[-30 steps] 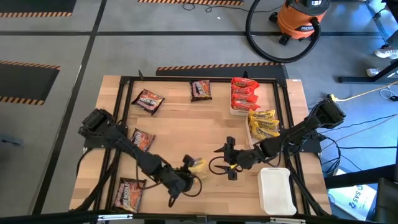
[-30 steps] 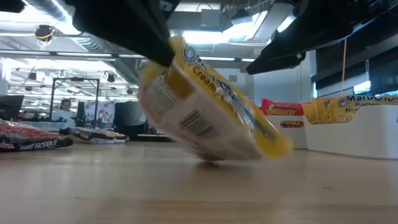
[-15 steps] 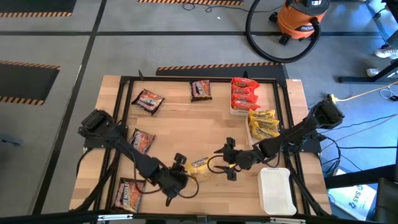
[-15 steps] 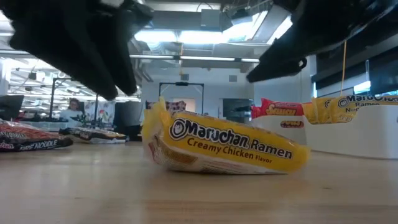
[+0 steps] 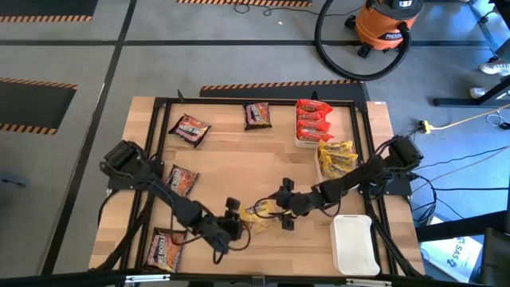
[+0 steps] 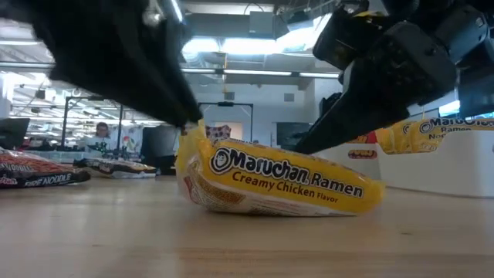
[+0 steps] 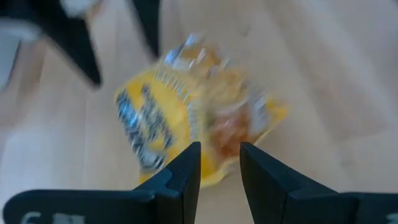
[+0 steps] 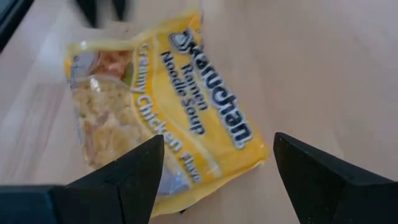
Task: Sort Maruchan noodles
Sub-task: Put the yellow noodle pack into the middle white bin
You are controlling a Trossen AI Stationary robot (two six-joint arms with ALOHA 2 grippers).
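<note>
Yellow noodle packet lies flat on the wooden tabletop in your overhead view, near the front edge, between the two arms. The left gripper sits just beside its left end; the right gripper is at its right end. Two white trays at the right hold red packets and more yellow packets; a third tray holds nothing; dark packets lie scattered well apart.

At tabletop level, the packet rests alone, neither arm lifting it.

From the left wrist, the jaws stand narrowly apart, holding nothing, just short of the packet's edge.

From the right wrist, the jaws stand wide, straddling the packet without touching.

Your risk, I judge: closing on the slippery flat wrapper may push it away, or the nearby grippers may collide.
</note>
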